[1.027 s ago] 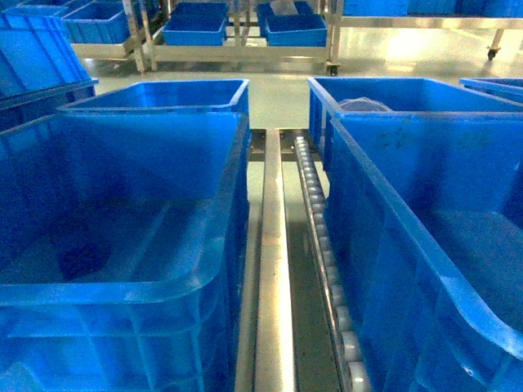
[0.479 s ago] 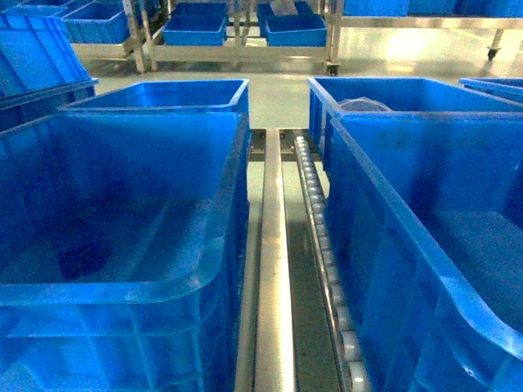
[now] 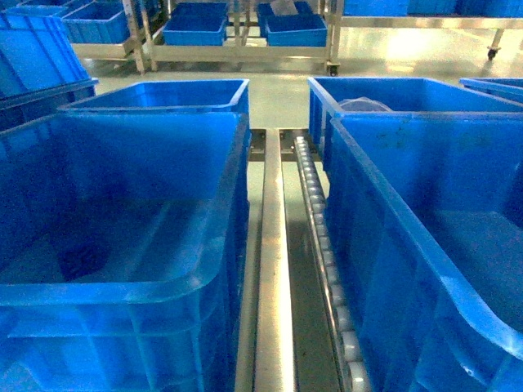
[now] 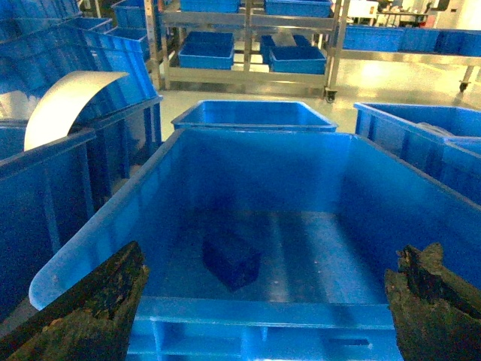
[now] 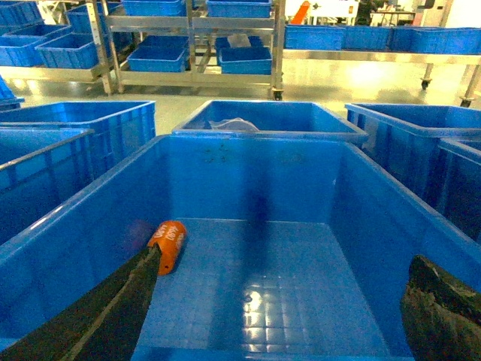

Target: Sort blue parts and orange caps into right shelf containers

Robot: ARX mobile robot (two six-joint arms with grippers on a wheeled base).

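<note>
Only dark, rough-surfaced fingers of the left pincer and smoother dark olive-black fingers of the right pincer show, at the frames' lower corners.

Both bins open-topped; roller rail between.

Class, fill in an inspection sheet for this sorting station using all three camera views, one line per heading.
Surface: steel roller track between the bins.
Job's things: blue part on the floor of the left bin; orange cap on the floor of the right bin.
Clutter: pale sheet in the bin behind.
Grippers: left gripper and right gripper open, empty, at the near rims.
Cables: nothing seen.
Surroundings: metal shelving with more blue bins.
</note>
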